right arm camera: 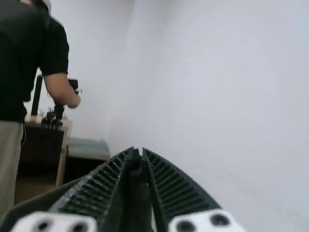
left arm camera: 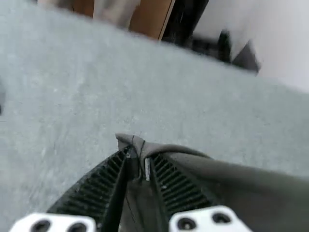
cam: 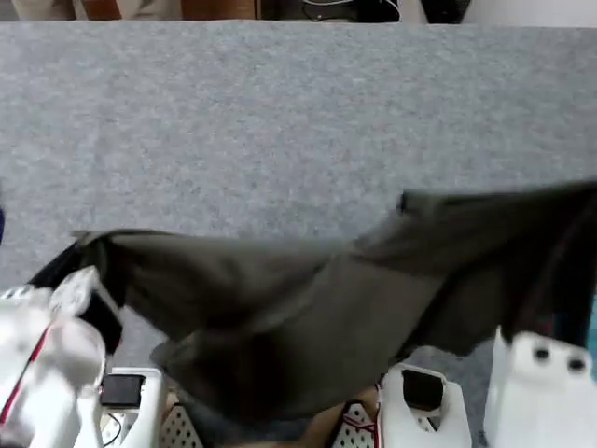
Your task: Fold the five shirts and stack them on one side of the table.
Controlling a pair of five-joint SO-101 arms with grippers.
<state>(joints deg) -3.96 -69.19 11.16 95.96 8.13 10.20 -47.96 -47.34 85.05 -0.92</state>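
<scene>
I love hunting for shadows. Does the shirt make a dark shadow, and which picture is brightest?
High view: the shirt casts no hard shadow on the grey table. Left wrist view: soft, even light, no glare. Right wrist view: brightest, a white wall glowing behind the dark right gripper.

The right end effector point(right arm camera: 136, 155) pinches a dark shirt point(right arm camera: 137, 193), wall point(right arm camera: 217, 96) behind.

Dark olive shirt point(cam: 308, 317), grey table point(cam: 280, 121)
</scene>
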